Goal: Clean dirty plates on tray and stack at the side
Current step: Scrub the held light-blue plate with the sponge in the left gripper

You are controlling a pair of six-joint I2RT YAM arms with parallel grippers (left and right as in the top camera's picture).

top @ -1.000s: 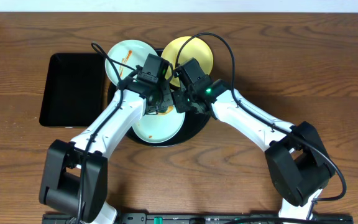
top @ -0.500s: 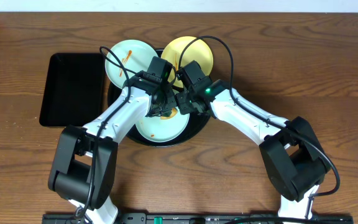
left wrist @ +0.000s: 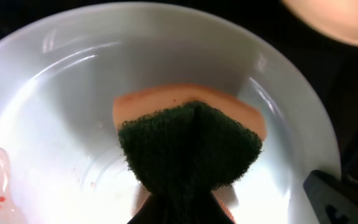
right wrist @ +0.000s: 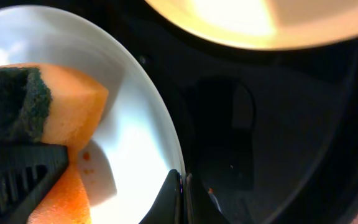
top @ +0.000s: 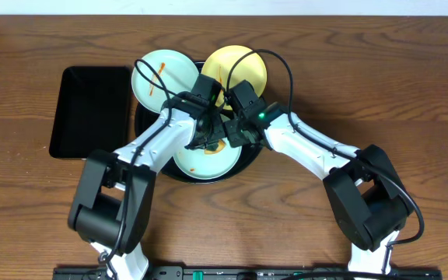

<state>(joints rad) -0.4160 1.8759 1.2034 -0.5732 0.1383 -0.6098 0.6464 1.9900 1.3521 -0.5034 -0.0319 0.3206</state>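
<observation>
On the round black tray [top: 247, 158] lies a pale blue-green plate [top: 204, 162]. My left gripper [top: 207, 132] is shut on an orange sponge [left wrist: 191, 143] with a dark green pad, pressed into that plate [left wrist: 55, 124]. A faint red smear remains at its left. My right gripper [right wrist: 182, 193] is shut on this plate's rim [right wrist: 160, 137], at its right edge. A second blue-green plate [top: 160, 75] with orange streaks leans at the tray's back left. A pale yellow plate [top: 239, 68] sits at the back right.
A smaller rectangular black tray [top: 92, 111] lies to the left of the round one. Both arms cross over the middle of the round tray, and cables loop above the two back plates. Bare wooden table surrounds everything.
My left gripper has carried the sponge a little to the right across the front plate. The right gripper has kept its hold on the rim.
</observation>
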